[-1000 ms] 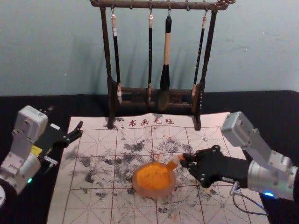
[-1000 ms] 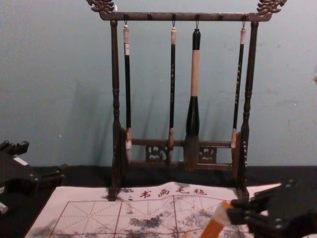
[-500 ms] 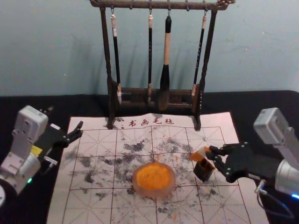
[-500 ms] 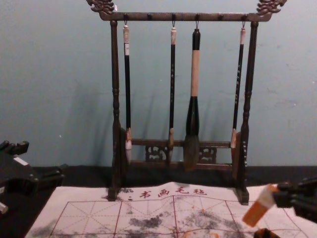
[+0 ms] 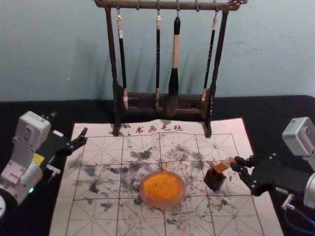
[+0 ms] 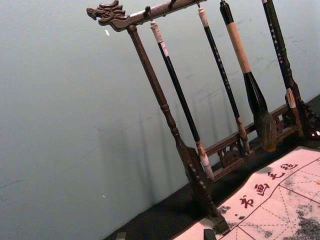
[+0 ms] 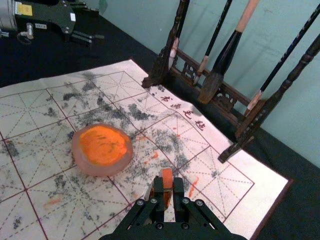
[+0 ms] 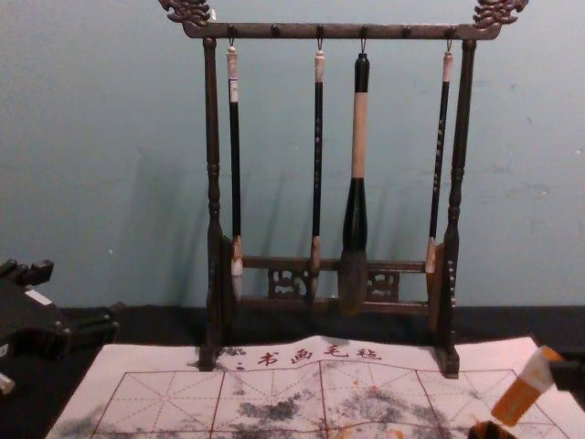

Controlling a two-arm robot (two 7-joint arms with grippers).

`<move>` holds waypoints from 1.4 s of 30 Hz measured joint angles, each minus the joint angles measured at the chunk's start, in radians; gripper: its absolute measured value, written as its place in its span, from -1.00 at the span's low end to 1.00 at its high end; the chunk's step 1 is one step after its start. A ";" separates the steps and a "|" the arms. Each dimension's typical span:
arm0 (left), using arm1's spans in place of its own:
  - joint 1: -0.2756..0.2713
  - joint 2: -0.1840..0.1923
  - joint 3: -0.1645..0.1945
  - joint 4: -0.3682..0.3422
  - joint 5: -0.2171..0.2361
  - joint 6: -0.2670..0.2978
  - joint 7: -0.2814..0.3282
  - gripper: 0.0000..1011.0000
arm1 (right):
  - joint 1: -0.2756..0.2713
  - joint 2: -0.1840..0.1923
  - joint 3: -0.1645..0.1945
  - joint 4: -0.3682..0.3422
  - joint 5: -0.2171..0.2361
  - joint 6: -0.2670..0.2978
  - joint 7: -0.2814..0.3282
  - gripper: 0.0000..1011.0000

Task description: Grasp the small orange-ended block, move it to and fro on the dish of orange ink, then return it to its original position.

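At right of the head view, the right gripper (image 5: 237, 165) pinches the small block (image 5: 222, 166), tilted orange end down by the mouth of the dark holder (image 5: 215, 182). Left of that, at lower centre, sits the ink dish (image 5: 164, 202); the left gripper (image 5: 84, 136) is parked at the frame's left, fingers apart.

Black, angular, two-fingered right gripper (image 5: 236, 163) extends inward from head view's right side, roughly level, fingers nearly together; black, angular, two-fingered left gripper (image 5: 69, 125) (parked, by the look of it) at left, fingers spread wide.
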 joint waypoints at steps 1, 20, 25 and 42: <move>0.000 0.000 0.000 0.000 0.000 0.000 0.000 0.98 | -0.002 0.000 0.001 0.000 0.000 0.001 0.000 -0.84; 0.000 0.000 0.000 0.000 0.000 0.000 0.000 0.98 | 0.002 -0.021 -0.010 0.038 -0.008 0.019 0.026 -0.84; 0.000 0.000 0.000 0.000 0.000 0.000 0.000 0.98 | 0.012 -0.027 -0.023 0.052 -0.011 0.023 0.034 -0.84; 0.000 0.000 0.000 0.000 0.000 0.000 0.000 0.98 | 0.056 -0.046 -0.057 0.106 -0.021 0.036 0.050 -0.84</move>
